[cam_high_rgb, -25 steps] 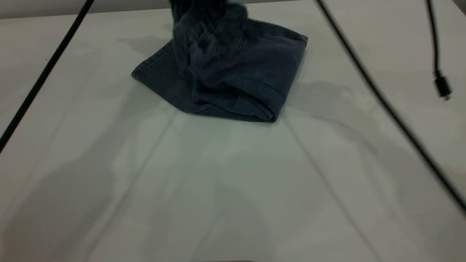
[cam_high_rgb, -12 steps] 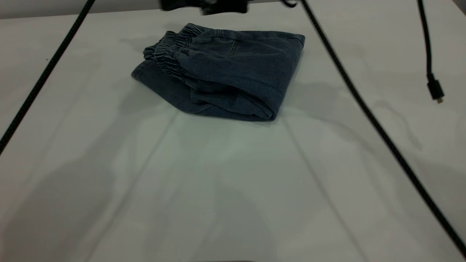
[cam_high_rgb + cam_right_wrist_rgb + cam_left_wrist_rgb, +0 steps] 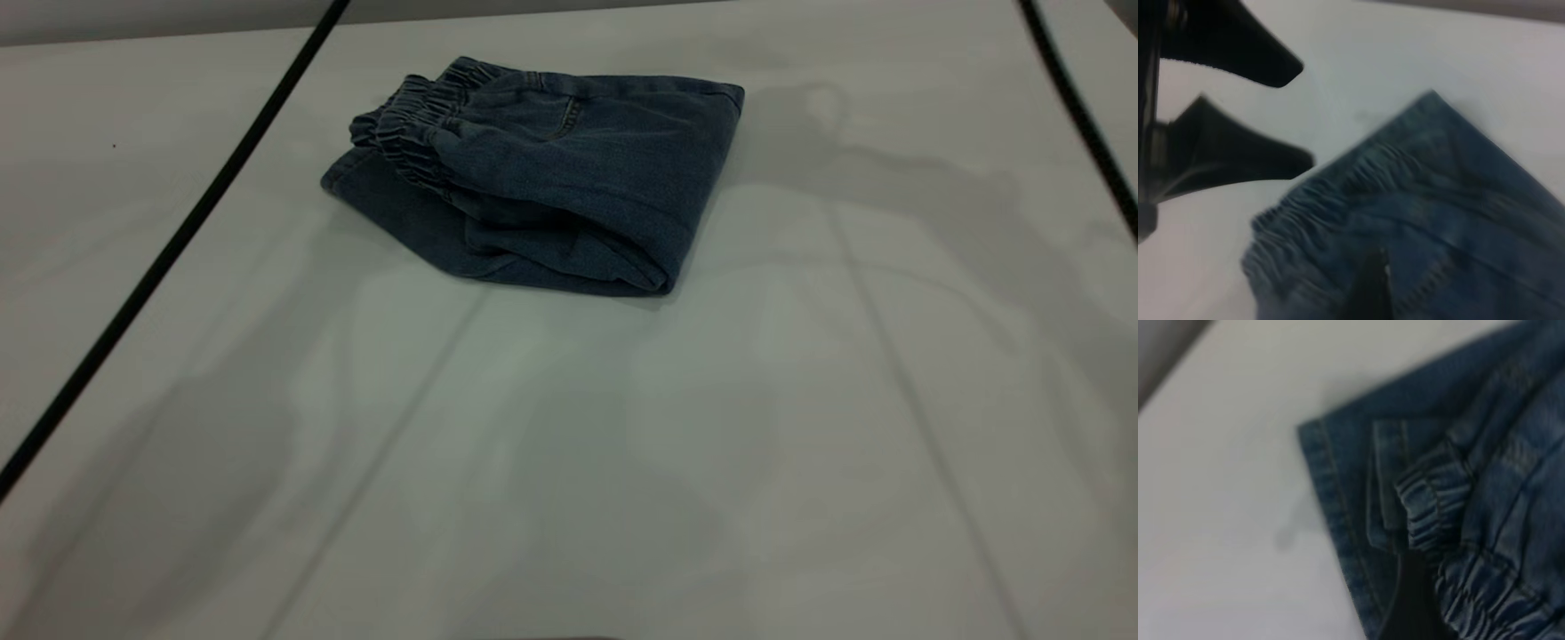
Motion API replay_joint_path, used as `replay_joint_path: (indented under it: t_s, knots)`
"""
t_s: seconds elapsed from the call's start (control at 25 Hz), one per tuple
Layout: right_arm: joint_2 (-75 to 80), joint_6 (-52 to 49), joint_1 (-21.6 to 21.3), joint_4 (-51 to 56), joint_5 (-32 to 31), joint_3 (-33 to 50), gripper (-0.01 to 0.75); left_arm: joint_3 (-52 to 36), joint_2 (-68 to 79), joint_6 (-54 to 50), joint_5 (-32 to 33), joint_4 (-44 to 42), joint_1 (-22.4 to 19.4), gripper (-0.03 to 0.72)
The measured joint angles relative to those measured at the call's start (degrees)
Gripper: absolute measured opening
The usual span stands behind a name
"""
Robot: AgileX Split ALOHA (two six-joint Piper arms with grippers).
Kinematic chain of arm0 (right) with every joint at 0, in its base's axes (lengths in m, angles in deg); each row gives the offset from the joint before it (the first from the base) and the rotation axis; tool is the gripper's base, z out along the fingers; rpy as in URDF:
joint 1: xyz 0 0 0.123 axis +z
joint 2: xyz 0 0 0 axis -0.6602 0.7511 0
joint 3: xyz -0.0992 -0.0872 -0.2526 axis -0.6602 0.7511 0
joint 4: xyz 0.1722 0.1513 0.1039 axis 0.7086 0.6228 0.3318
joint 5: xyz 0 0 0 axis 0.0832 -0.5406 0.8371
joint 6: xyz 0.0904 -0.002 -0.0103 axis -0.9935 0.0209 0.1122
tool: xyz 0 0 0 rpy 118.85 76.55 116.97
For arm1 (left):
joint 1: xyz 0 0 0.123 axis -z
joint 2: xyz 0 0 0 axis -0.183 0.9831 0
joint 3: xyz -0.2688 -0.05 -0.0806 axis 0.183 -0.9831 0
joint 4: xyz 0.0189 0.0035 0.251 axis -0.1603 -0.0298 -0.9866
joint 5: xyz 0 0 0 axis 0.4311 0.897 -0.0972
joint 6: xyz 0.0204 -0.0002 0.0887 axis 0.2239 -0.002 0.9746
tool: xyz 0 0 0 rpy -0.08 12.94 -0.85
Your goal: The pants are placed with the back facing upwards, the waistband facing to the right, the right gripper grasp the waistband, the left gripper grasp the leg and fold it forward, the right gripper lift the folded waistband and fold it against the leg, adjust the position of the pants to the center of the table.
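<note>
The pants [image 3: 551,178] lie folded in a compact bundle on the table [image 3: 569,462], toward its far side. Their ruffled waistband [image 3: 413,133] rests on top at the bundle's left, over a stitched hem [image 3: 342,178] that sticks out beneath. The leg's print is hidden in the fold. Neither gripper shows in the exterior view. In the right wrist view my left gripper [image 3: 1305,113] hovers open beside the waistband [image 3: 1338,187], holding nothing. One dark fingertip [image 3: 1371,287] of my right gripper hangs above the denim, off to one side. A left fingertip [image 3: 1411,600] hovers by the waistband [image 3: 1438,507].
A black cable [image 3: 178,240] slants across the left side of the table. Another black cable [image 3: 1080,116] crosses the far right corner. Arm shadows fall over the near tabletop.
The lifted waistband half came down onto the leg and was let go. The gripper then rose out of the exterior view, and both cables swung sideways.
</note>
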Motion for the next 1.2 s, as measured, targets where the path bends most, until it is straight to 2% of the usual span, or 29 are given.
replay_joint_path:
  t_s: [0.16,0.32,0.68,0.88,1.2]
  knots:
    - [0.0,-3.6,-2.7,-3.7,-0.7,0.0,0.612,-3.0,1.8,8.7,0.0,3.2,0.1,0.503]
    - [0.0,-3.9,-3.2,-4.4,-0.8,0.0,0.603,-6.0,4.1,14.8,0.0,4.3,0.8,0.503]
    - [0.0,-3.9,-3.3,-4.4,-1.1,0.0,0.594,-6.7,9.9,15.7,0.0,3.7,2.9,0.503]
    - [0.0,-3.8,-4.3,-4.5,-1.1,0.0,0.594,-6.0,11.1,8.8,0.0,2.8,3.7,0.503]
    - [0.0,-3.8,-5.6,-4.4,-1.1,0.0,0.594,-5.6,11.4,-15.7,-4.1,0.5,7.1,0.504]
